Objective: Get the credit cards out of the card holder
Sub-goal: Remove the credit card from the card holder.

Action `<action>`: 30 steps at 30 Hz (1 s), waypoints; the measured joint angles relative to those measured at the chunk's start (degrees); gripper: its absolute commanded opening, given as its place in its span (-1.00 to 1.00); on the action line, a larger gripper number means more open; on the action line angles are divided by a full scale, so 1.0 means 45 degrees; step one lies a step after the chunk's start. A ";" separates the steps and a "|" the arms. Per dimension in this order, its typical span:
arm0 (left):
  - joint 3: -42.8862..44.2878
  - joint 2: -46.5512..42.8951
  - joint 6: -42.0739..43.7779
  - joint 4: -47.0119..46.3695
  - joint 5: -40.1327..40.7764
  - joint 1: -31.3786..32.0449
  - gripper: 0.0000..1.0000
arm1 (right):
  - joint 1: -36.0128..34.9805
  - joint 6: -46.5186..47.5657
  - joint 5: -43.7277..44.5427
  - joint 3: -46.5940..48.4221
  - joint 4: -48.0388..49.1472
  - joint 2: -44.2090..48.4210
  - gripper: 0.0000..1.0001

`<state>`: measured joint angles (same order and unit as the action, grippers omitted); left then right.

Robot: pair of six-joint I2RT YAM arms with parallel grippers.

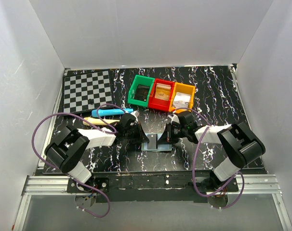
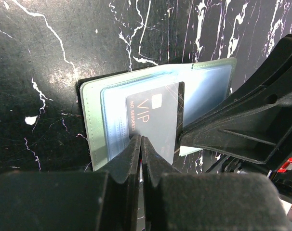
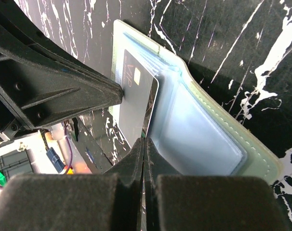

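The card holder [image 1: 158, 143] lies open on the table between my two grippers, grey-green rim and pale-blue panels up [image 2: 94, 120] [image 3: 199, 134]. A dark credit card [image 2: 155, 118] marked VIP sticks partly out of the left panel's pocket and past the holder's near edge [image 3: 136, 91]. My left gripper [image 2: 141, 138] [image 1: 145, 137] is shut on that card's edge. My right gripper [image 3: 144, 140] [image 1: 170, 134] is shut at the holder's middle, where the card's edge meets the other panel, apparently pinching the card's edge. Any other cards are hidden.
Green [image 1: 142, 90], red [image 1: 161, 94] and orange [image 1: 183, 97] bins stand in a row behind the holder. A checkerboard [image 1: 87, 90] lies at the back left, with a blue marker [image 1: 110, 111] and a pale stick-like item [image 1: 100, 121] near the left arm. White walls enclose the table.
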<state>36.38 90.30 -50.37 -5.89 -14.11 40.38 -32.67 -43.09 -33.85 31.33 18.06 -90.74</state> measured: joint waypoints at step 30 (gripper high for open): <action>-0.0092 0.0253 -0.0165 -0.0427 -0.0427 -0.0350 -1.00 | 0.0413 -0.0447 -0.0782 -0.0185 0.0821 0.0029 -0.33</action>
<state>35.97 91.44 -51.11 -7.81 -16.03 38.81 -30.81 -45.10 -37.36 30.50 21.76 -90.61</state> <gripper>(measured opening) 0.009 0.322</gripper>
